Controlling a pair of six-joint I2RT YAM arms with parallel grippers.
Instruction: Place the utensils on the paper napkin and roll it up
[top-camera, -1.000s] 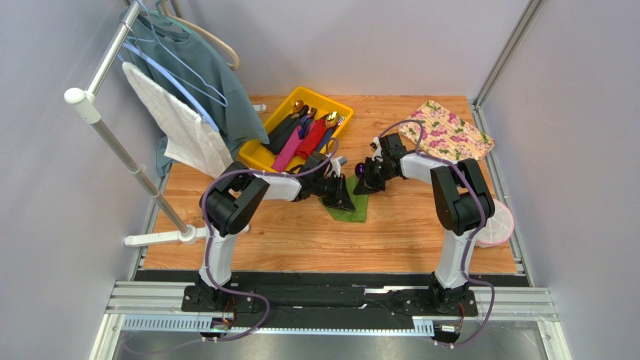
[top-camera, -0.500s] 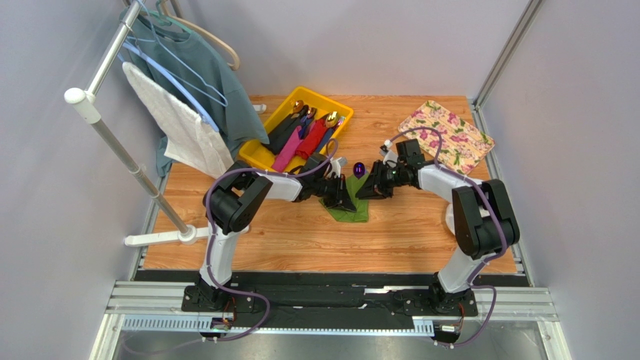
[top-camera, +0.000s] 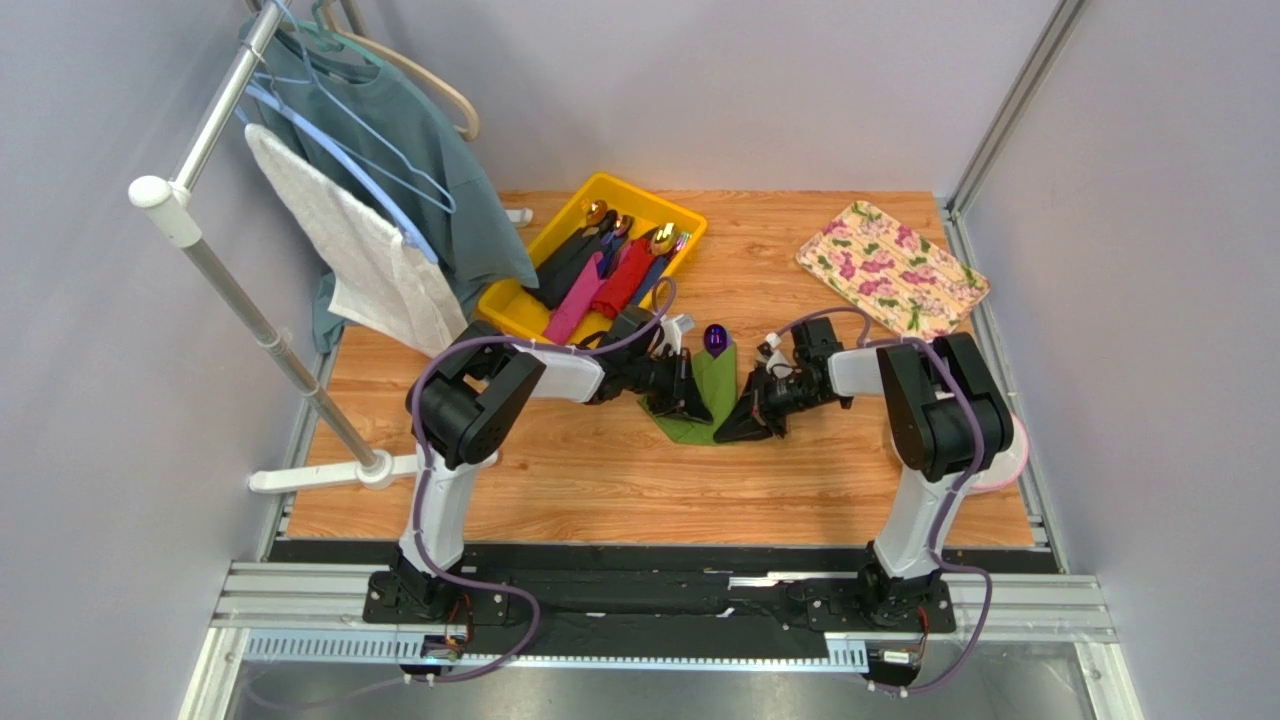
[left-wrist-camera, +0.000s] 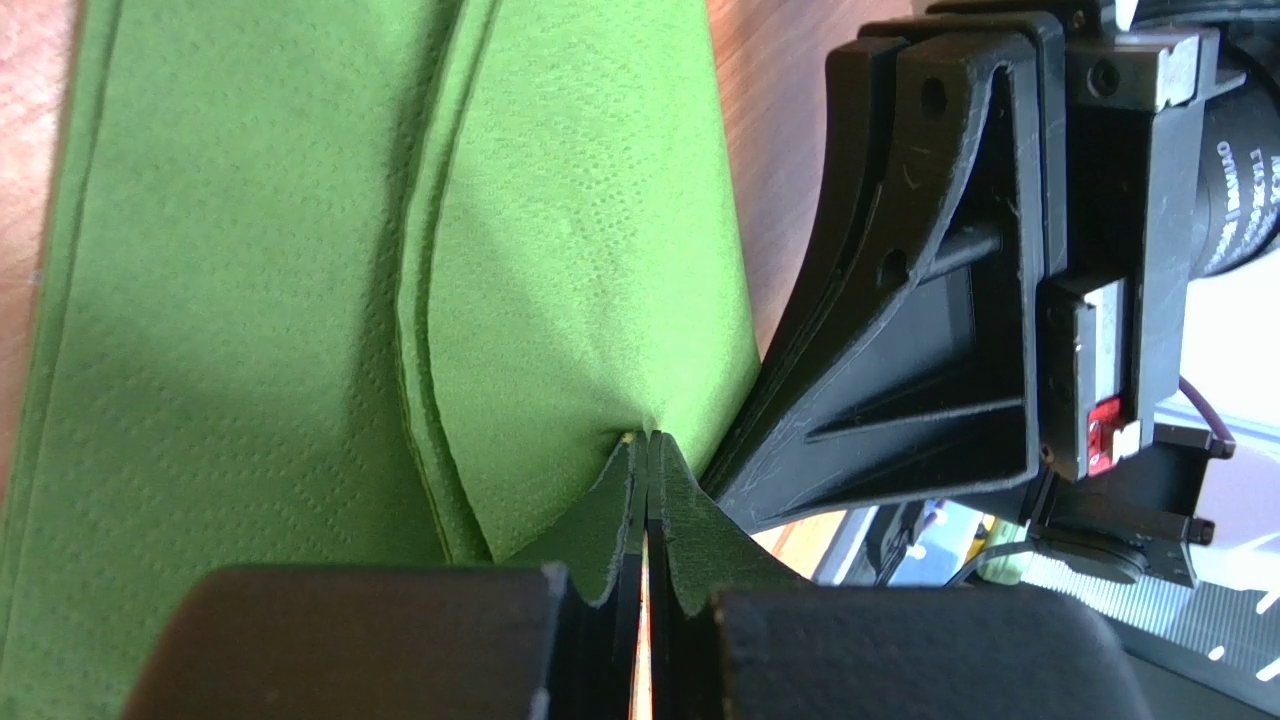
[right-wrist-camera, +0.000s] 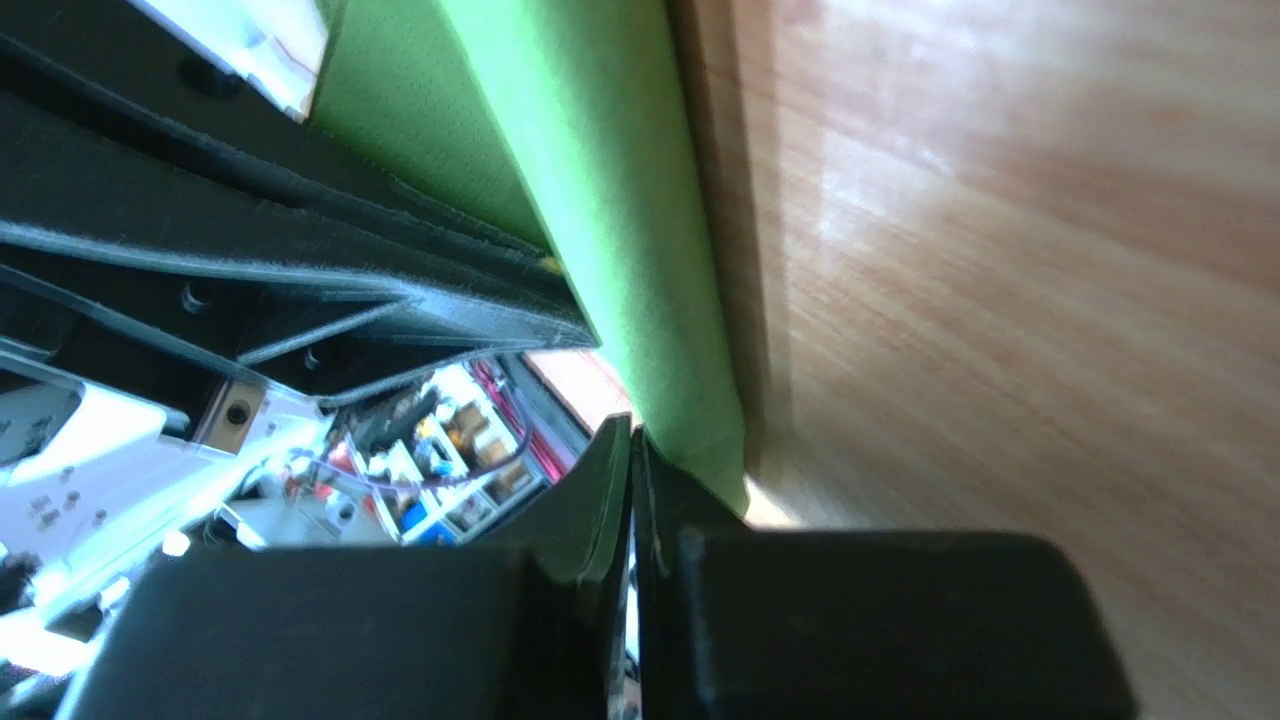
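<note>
The green paper napkin (top-camera: 715, 383) lies folded over in the middle of the table. A utensil with a dark purple iridescent head (top-camera: 717, 338) sticks out at its far end; its handle is hidden in the fold. My left gripper (top-camera: 694, 405) is shut on a puckered fold of the napkin (left-wrist-camera: 571, 300), with its tips (left-wrist-camera: 646, 438) pinching the paper. My right gripper (top-camera: 742, 428) is low at the napkin's right near edge. Its jaws (right-wrist-camera: 631, 435) are closed together, with the napkin's edge (right-wrist-camera: 631, 225) just beside them. Its black body (left-wrist-camera: 932, 300) fills the right of the left wrist view.
A yellow tray (top-camera: 519, 312) at the back left holds several more utensils (top-camera: 609, 270). A floral mat (top-camera: 893, 270) lies at the back right. A clothes rack (top-camera: 226, 285) with a shirt and white towel stands on the left. A pink-rimmed round object (top-camera: 1004, 450) sits by the right arm.
My right gripper has moved from beside the purple utensil head toward me, down along the napkin's right edge. The utensil head stays at the napkin's far end. The left gripper has barely moved.
</note>
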